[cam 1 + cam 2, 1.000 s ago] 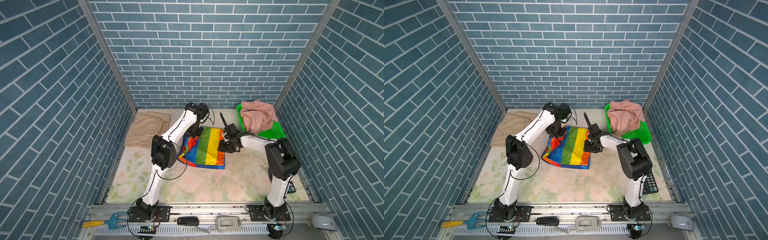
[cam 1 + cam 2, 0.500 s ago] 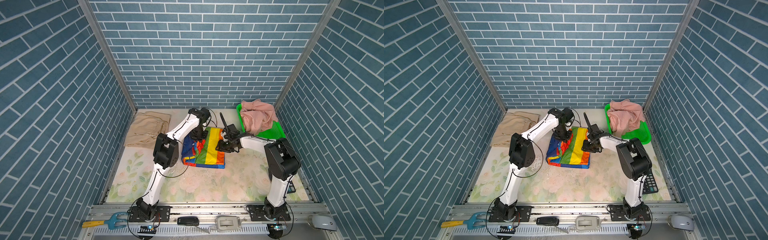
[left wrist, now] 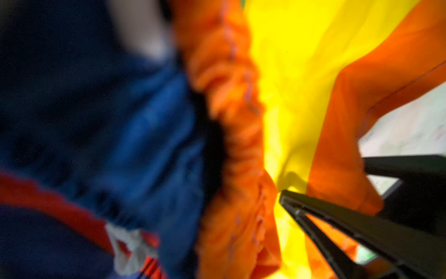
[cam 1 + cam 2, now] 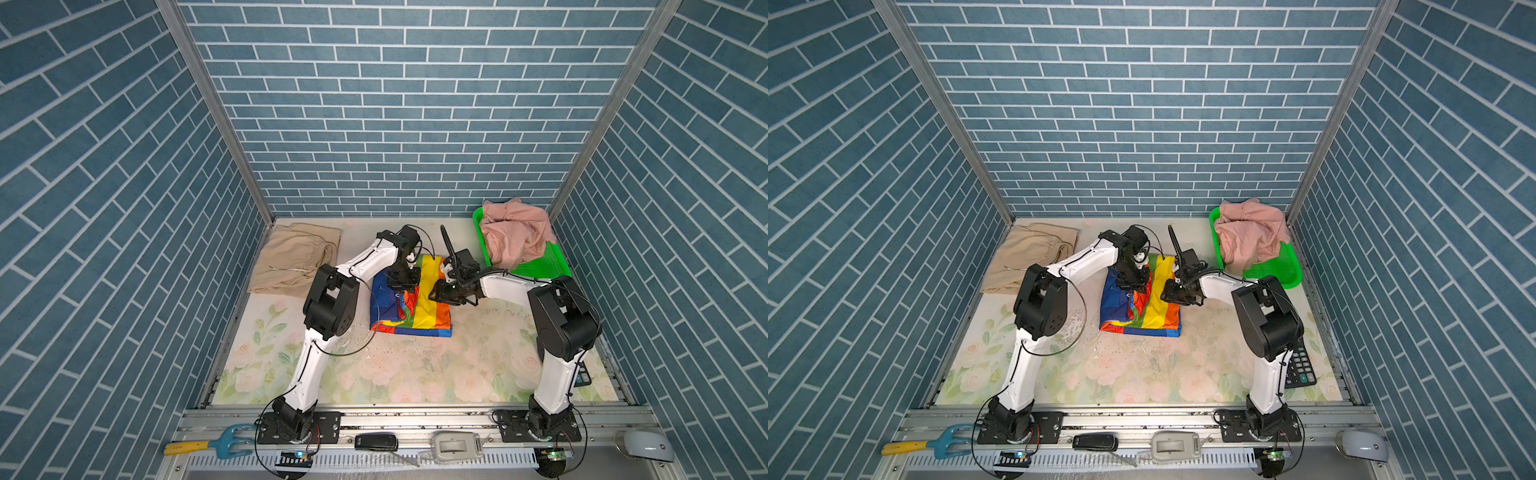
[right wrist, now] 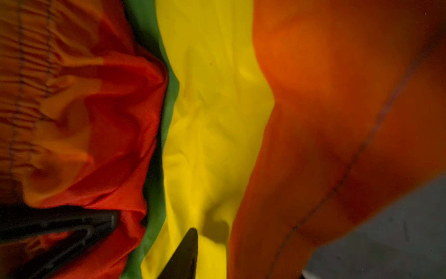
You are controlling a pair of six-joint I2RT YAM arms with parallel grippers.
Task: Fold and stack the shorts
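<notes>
Right wrist view: your right fingers (image 5: 183, 256) stand apart over the rainbow shorts (image 5: 212, 120); left fingers (image 3: 350, 232) sit nearby, grip unreadable. Stripes run front-to-back between your arms.

Both top views look steeply down from high on the near side of the rainbow-striped shorts (image 4: 428, 309), facing the brick wall (image 4: 407, 124) beyond them; they share almost the whole counter (image 4: 415, 374). Each wrist camera hovers very close above the shorts, the cloth filling its frame; both catch the yellow and orange stripes.
</notes>
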